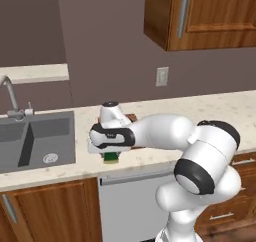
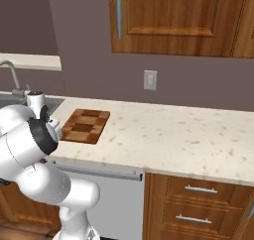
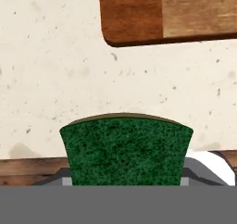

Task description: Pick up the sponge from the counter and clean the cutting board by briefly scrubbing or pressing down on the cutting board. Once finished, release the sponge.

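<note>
Gripper [image 1: 111, 155]: points down over the front part of the counter, between the sink and the dishwasher front; its jaws are clamped on the sponge.
Sponge [image 3: 126, 150]: held in the jaws, dark green face toward the hand camera, a thin tan edge along its far side; in the left base view it shows as a small green and yellow block [image 1: 111, 158] just under the hand, at or just above the worktop, and whether it touches I cannot tell.
Counter [image 2: 188, 135]: long beige speckled worktop with a pale thick edge, running from the sink to the right.
Cutting board [image 2: 85, 125]: lies flat on the counter just right of the sink, checkered light and dark brown with a reddish rim; in the hand view one rounded corner of it [image 3: 157, 15] lies beyond the sponge, apart from it, with bare counter between.
Sink [image 1: 37, 141]: grey, two basins, left of the gripper, with a faucet [image 1: 11, 98] behind it.
Arm: reaches from the lower right of the left base view across the counter edge, hiding most of the board there.
Wall: an outlet [image 2: 150, 80] above the counter, wooden cabinets [image 2: 178, 18] overhead.
</note>
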